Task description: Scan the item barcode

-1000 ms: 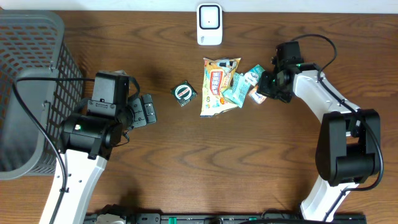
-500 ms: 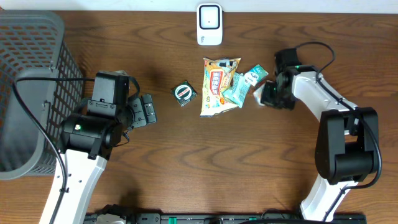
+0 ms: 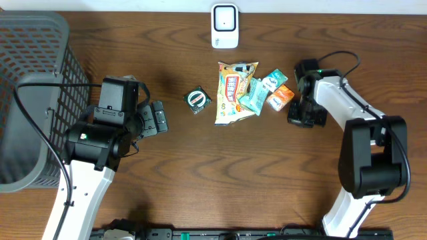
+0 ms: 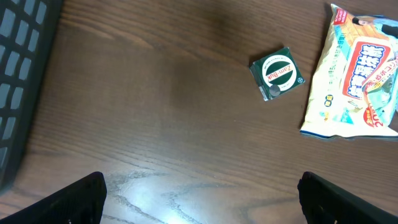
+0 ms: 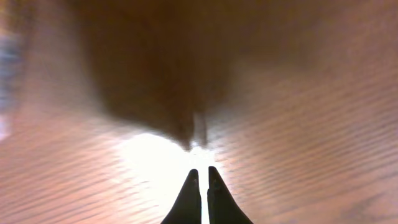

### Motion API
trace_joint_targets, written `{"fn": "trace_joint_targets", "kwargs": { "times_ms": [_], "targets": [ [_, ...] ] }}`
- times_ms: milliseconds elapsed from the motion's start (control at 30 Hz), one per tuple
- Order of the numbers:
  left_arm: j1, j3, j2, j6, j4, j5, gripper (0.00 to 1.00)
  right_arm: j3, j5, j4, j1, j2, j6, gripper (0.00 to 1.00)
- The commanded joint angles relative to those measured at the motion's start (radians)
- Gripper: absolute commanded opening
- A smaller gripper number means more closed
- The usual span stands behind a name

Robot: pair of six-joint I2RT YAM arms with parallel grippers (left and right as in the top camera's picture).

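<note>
Your right claw [image 3: 301, 112] is pinched shut on nothing, tips at the bare table [image 3: 267, 173] just right of the orange packet [image 3: 281, 97] — probably set to nudge it. Your left claw [image 3: 159, 118] hangs wide open, left of the green sachet [image 3: 197, 99]; the scanner [image 3: 225, 25] sits far.

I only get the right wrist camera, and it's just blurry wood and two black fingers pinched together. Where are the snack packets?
Observer: Just to the left of your right gripper. The nearest one is an orange packet, close beside it.
Operator: What else is over there?
Observer: A teal packet lies next to the orange one, and further left there is a big snack bag.
Operator: Where do I scan them?
Observer: A white scanner sits at the far edge of the table, beyond the big snack bag.
</note>
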Motion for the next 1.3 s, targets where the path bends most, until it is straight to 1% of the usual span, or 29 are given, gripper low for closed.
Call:
{"fn": "trace_joint_targets", "kwargs": {
  "times_ms": [0,133,200,333,467,633,833,1100,1267],
  "targets": [
    [0.002,0.009,0.004,-0.009,0.000,0.002,0.98,0.061,-0.124,0.053,-0.001,-0.079,0.004,0.01],
    [0.002,0.009,0.004,-0.009,0.000,0.002,0.98,0.063,-0.318,0.240,0.000,-0.106,0.004,0.01],
    [0.002,0.009,0.004,-0.009,0.000,0.002,0.98,0.063,-0.363,0.309,0.000,-0.105,0.004,0.01],
    [0.002,0.009,0.004,-0.009,0.000,0.002,0.98,0.062,-0.300,0.398,0.002,-0.086,0.004,0.01],
    [0.002,0.009,0.004,-0.009,0.000,0.002,0.98,0.062,-0.287,0.417,0.006,-0.042,0.005,0.01],
    [0.002,0.009,0.004,-0.009,0.000,0.002,0.98,0.062,-0.287,0.391,0.006,0.037,0.004,0.01],
    [0.002,0.009,0.004,-0.009,0.000,0.002,0.98,0.062,-0.263,0.309,0.006,0.092,0.004,0.01],
    [0.002,0.009,0.004,-0.009,0.000,0.002,0.98,0.063,-0.230,0.135,-0.031,0.064,0.003,0.01],
    [0.002,0.009,0.004,-0.009,0.000,0.002,0.98,0.063,-0.135,0.035,-0.060,0.042,-0.012,0.01]
  ]
}}
